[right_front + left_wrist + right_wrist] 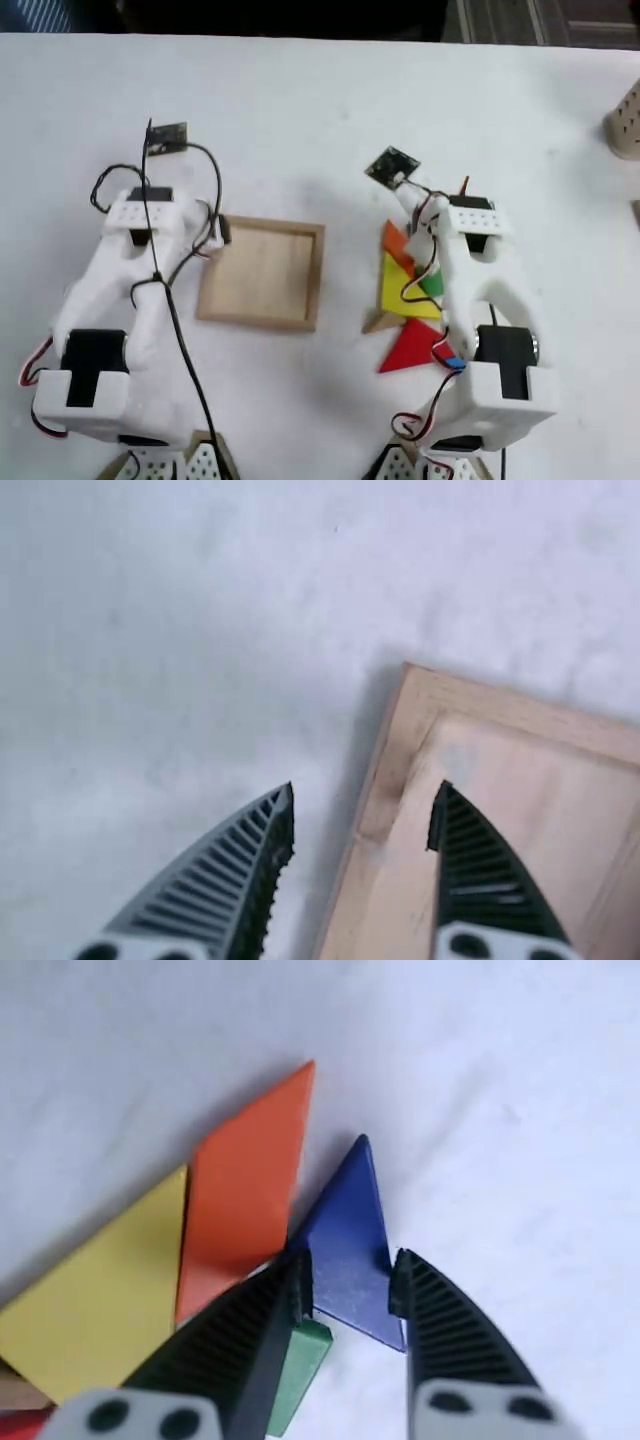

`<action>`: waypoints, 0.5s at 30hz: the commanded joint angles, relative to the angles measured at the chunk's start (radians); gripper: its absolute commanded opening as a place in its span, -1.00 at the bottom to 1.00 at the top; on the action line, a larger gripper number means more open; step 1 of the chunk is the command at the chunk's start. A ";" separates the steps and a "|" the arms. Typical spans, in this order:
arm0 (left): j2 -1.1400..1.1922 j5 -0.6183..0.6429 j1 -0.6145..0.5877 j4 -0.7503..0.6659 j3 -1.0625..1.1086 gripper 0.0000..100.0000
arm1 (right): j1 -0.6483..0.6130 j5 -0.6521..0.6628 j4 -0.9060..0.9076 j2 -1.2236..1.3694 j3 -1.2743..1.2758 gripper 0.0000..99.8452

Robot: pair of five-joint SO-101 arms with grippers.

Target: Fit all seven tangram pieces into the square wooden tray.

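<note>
Tangram pieces (410, 300) lie heaped on the white surface (300, 100), beside the wooden tray (260, 275). The right pincer (350, 1255) pinches the blue triangle (345, 1210), crowded by the orange piece (245, 1190) and green piece (300, 1360). The left pincer (366, 787) gapes over a tray corner.

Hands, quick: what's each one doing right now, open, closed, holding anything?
Left hand: open, empty, astride the rim of the wooden tray.
Right hand: closed on the blue triangle.
</note>
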 commanded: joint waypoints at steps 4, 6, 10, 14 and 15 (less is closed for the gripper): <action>-0.047 0.003 -0.012 -0.023 -0.012 -0.55 | 0.007 -0.120 -0.082 0.002 -0.009 -0.62; -0.047 0.003 -0.012 -0.023 -0.012 -0.55 | 0.007 -0.121 -0.074 -0.002 -0.009 -0.62; -0.047 0.003 -0.012 -0.023 -0.012 -0.55 | 0.001 -0.123 0.021 -0.016 -0.017 -0.62; -0.047 0.003 -0.008 -0.023 -0.012 -0.55 | -0.001 -0.120 0.117 -0.035 -0.046 -0.62; -0.047 0.003 -0.008 -0.023 -0.012 -0.55 | -0.001 -0.120 0.131 -0.035 -0.058 -0.62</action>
